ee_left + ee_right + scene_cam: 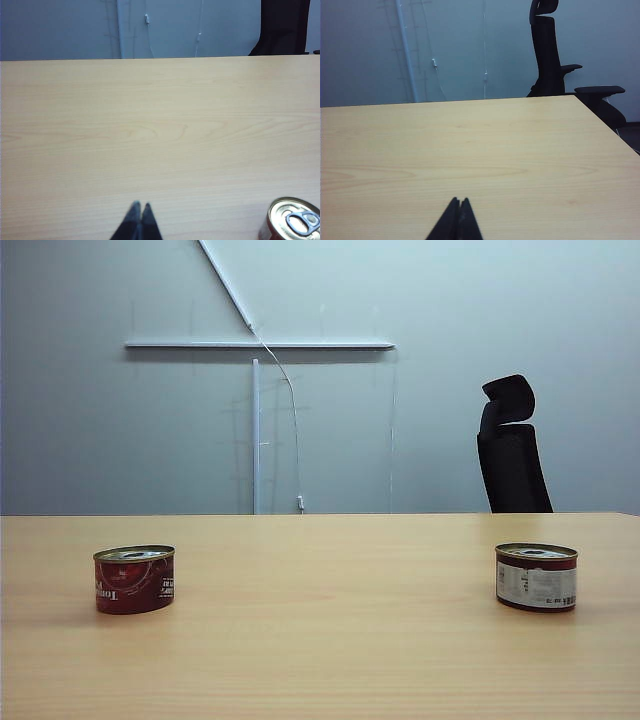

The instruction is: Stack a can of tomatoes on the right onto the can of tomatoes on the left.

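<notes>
both pincers closed; left pincer (139, 206), right pincer (459, 201), cans untouched.

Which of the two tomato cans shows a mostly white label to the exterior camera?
The right can; its side shows a white panel under a red band. The left can shows dark red all round. Both stand upright, far apart.

I see only the rim of one can (292, 220), cropped at my left wrist view's corner; both arms stay outside my exterior view.
</notes>
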### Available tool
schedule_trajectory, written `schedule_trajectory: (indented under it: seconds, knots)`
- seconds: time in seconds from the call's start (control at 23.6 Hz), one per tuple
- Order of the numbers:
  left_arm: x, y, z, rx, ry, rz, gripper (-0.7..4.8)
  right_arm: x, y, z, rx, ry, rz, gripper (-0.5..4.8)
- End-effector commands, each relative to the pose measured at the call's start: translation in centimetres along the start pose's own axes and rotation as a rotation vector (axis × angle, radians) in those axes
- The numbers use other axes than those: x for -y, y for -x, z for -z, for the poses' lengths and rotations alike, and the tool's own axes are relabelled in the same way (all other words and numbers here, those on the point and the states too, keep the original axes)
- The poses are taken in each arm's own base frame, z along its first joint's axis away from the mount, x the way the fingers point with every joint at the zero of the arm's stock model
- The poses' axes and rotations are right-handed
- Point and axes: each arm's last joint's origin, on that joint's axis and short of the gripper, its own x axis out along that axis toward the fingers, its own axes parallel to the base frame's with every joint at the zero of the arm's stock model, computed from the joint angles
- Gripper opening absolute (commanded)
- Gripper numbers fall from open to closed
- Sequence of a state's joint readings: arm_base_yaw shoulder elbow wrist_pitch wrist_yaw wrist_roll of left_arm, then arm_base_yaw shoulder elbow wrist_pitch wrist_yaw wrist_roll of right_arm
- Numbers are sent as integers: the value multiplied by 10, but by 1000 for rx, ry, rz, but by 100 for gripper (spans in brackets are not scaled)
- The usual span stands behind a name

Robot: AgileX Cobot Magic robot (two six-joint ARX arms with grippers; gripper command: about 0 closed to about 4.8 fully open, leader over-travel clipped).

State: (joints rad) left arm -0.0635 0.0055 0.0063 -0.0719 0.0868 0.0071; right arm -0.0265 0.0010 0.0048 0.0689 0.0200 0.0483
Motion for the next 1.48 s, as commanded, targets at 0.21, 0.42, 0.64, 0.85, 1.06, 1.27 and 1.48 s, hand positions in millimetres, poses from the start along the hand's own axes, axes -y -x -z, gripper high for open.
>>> schedule_trajectory:
  seconds: [0.21, 0.42, 0.64, 0.85, 1.06, 1.27, 1.48]
  knots:
    - [0, 0, -1, 8, -1, 4, -4, 0, 0, 0, 15, 0, 3, -8]
    - [0, 0, -1, 7, -1, 5, -4, 0, 0, 0, 15, 0, 3, -8]
    - [12, -1, 0, -12, -9, 125, -4, 0, 0, 0, 15, -6, 1, -9]
    - [30, -1, 4, -62, -25, 296, -4, -1, 0, 0, 14, -22, -25, -9]
    - [46, 1, 9, -118, -50, 455, -4, -3, 0, -1, 6, -161, -111, -9]
    - [56, 2, 14, -178, -74, 549, -4, -6, 1, -7, 8, -347, -215, -9]
    - [60, 4, 15, -187, -83, 589, -4, -8, 6, -30, -78, -354, -203, -9]
